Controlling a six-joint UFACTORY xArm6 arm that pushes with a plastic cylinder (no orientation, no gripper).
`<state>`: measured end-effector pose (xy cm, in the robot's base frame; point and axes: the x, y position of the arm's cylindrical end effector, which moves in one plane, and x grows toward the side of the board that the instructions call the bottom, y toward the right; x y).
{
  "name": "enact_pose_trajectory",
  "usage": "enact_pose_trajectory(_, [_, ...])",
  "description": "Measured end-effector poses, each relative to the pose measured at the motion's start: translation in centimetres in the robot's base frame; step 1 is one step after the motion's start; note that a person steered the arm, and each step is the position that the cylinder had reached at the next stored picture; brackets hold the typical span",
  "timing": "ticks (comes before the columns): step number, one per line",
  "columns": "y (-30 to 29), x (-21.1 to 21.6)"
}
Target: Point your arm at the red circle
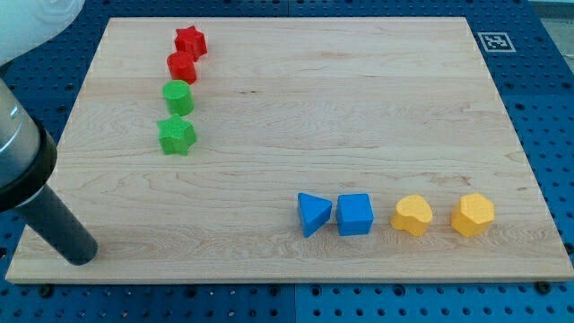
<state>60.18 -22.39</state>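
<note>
Arm body cut off by the view's left edge; only a large white section, a grey cylinder housing and the dark rod descending from it visible. No jaws on this rig, just a bare rod, so nothing to spread or pinch. Rod slants down toward the view's right, my tip (82, 256) resting on the wooden board (296, 117) at its bottom-left corner, near the front edge. Exact contact of tip with board hard to judge from this angle.

Nearest row, along the view's bottom right: blue triangle (313, 214), touching or just beside blue cube (355, 214); gap between them too fine to tell. Then yellow heart-like block (413, 215), shape rounded and hard to make out exactly, and yellow hexagon (473, 214), apart from each other. All four well apart from my tip.

Farther up, toward the view's top left, a slanted column: green star (177, 135) lowest, green circle (178, 96) just above it, red circle (182, 67) above that, red star (190, 41) at the far end. Red circle and red star look touching; red circle and green circle very close, contact uncertain. Red circle well apart from my tip, up and to the view's right of it, with the two green blocks lying nearer the tip.

Blue pegboard surface (547, 108) around the board; a small black-and-white marker tag (496, 41) at top right, just clear of board edge
</note>
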Motion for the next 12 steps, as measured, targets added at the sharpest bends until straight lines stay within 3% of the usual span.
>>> enact_pose_trajectory(2, [1.5, -0.3])
enact_pose_trajectory(6, [3.3, -5.6])
enact_pose_trajectory(7, [1.7, -9.3])
enact_pose_trajectory(11, [-1.1, -11.7])
enact_pose_trajectory(12, [-1.5, -15.0])
